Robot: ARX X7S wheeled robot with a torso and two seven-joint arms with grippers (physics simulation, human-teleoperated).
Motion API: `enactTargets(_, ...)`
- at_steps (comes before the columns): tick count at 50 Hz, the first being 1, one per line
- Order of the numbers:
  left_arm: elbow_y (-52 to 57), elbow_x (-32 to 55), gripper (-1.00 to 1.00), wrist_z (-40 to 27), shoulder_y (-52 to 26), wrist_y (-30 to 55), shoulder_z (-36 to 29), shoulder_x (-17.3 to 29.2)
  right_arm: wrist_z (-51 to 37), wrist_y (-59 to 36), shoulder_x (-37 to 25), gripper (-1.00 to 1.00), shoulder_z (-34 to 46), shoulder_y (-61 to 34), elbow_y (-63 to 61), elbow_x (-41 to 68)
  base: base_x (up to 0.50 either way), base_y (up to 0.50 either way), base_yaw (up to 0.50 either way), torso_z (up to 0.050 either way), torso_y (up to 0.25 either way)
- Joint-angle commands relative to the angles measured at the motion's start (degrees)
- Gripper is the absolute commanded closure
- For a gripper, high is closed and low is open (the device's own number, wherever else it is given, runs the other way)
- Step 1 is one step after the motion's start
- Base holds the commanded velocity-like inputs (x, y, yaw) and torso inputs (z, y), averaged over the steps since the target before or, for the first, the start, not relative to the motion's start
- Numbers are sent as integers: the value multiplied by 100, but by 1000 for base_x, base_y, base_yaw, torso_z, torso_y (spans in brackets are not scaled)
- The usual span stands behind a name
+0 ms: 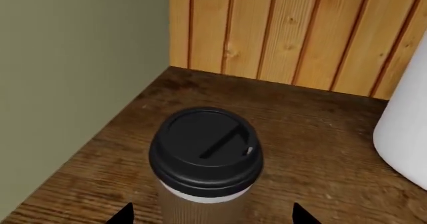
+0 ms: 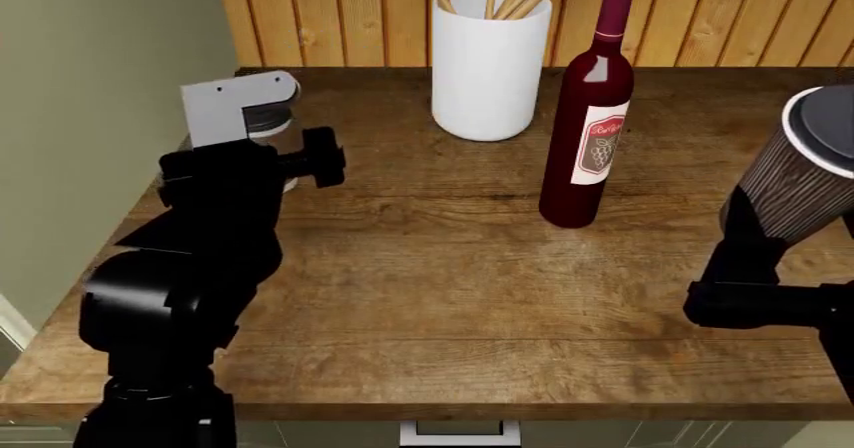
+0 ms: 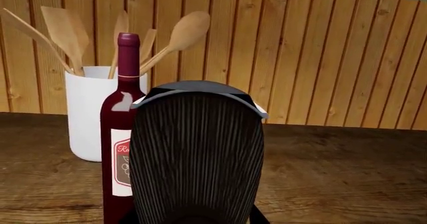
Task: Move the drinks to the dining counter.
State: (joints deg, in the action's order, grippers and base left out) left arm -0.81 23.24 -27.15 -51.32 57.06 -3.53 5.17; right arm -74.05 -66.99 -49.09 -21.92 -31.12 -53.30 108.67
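The tan paper coffee cup (image 1: 203, 184) with its black lid stands in the back left corner of a dark wood worktop (image 2: 427, 298). My left gripper (image 1: 213, 216) is open, with one fingertip on each side of the cup and a gap on both sides. In the head view my left arm (image 2: 200, 258) hides most of this cup. My right gripper (image 3: 193, 219) is shut on the ribbed grey-brown lidded cup (image 2: 801, 173) at the right edge, where the cup leans slightly. The dark-red wine bottle (image 2: 583, 138) stands upright mid-worktop. The dining counter is out of view.
A white utensil holder (image 2: 487, 63) with wooden spoons stands at the back, just left of the bottle and right of the coffee cup. A wood-plank wall (image 2: 721, 18) runs behind the worktop and an olive wall (image 1: 73, 74) closes its left side.
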Motion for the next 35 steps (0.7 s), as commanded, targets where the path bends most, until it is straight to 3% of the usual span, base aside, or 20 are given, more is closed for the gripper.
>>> enactTargets(1,-772,-38,-100,233,-157,-454,-127,59,42,-26,0,100,-3,-23,0,-84,0,0,0,0,0)
enactTargets(18,-2492,-142,-100,611,-568,-1349,-190,71,47,10,-40,100,-46,76,-38,-89,0,0,0,0,1)
enactTargets(25,-2537,-349,-100,538,-583,-1502,-426,126,83,29,-43,100,-163,183,-70,-86,0,0,0,0,0)
enactTargets(26,-2503,-288,100,548,-571,-1449,-385,120,91,29,-44,100,-187,203,-76,-88,0,0,0,0,0)
enactTargets(35,-1791,-85,100,462,-365,-1132,-320,190,48,71,-88,100,-170,206,-94,-50,0,0,0,0,0)
